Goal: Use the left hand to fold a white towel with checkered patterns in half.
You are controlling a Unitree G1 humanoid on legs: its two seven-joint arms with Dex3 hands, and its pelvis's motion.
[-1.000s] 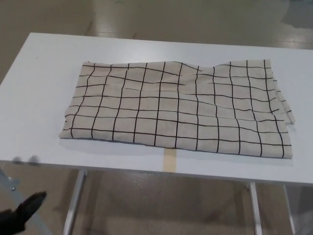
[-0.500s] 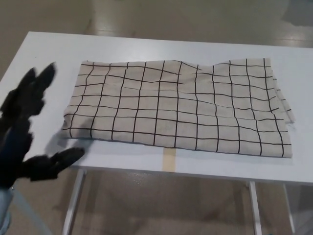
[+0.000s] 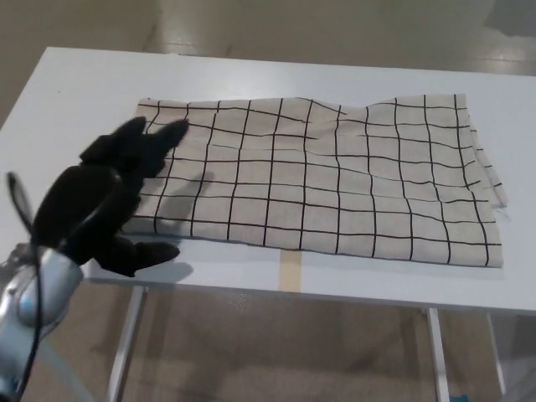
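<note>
A cream-white towel (image 3: 335, 180) with a black grid pattern lies flat across the white table (image 3: 92, 92), its long side running left to right. My black left hand (image 3: 109, 197) hovers over the towel's left edge, open, two fingers (image 3: 159, 138) stretched toward the far left corner and the thumb (image 3: 142, 251) over the near edge. It holds nothing. The hand hides the towel's near-left corner. My right hand does not show.
The table's near edge runs just below the towel, with a strip of tan tape (image 3: 291, 272) on it. Metal table legs (image 3: 127, 339) and a shiny floor show beneath. Bare table surface lies left of and beyond the towel.
My left hand has moved right and forward, now over the towel's left end. The towel has not moved.
</note>
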